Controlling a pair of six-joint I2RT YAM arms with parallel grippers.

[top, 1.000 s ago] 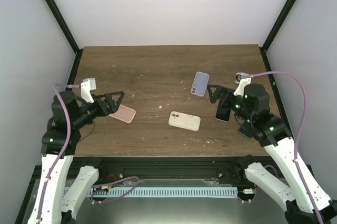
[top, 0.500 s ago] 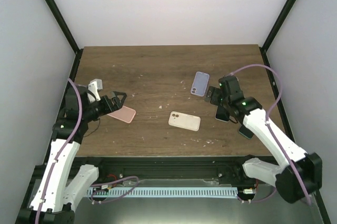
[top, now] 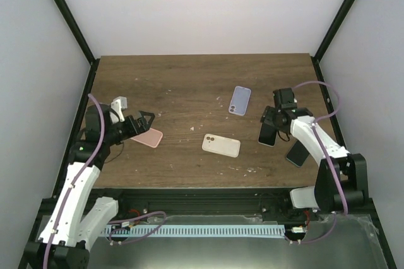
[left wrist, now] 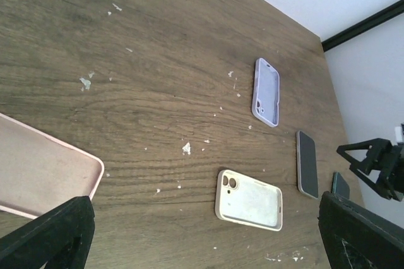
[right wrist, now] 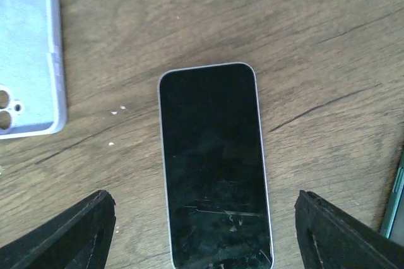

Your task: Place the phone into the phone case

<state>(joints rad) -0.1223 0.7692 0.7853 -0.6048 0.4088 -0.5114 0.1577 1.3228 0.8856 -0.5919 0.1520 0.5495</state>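
Step in hand, as judged: reaching for the phone (right wrist: 214,165); it lies screen up and uncased on the wooden table (top: 189,79), right of centre; right gripper (right wrist: 203,206) hovers over it, jaws spread to either side, touching nothing; left gripper (left wrist: 202,237) spread wide and empty, near the pink case (left wrist: 44,168); next move likely calls for pinching the phone's long edges and carrying it to a case, the lilac case (right wrist: 28,48) being nearest; tabletop scuffed, white-flecked; white walls (top: 208,4), black corner posts (top: 66,13)

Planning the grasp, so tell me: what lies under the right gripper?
A dark phone lies screen up on the table, between the open fingers of the right gripper. Its underside is hidden.
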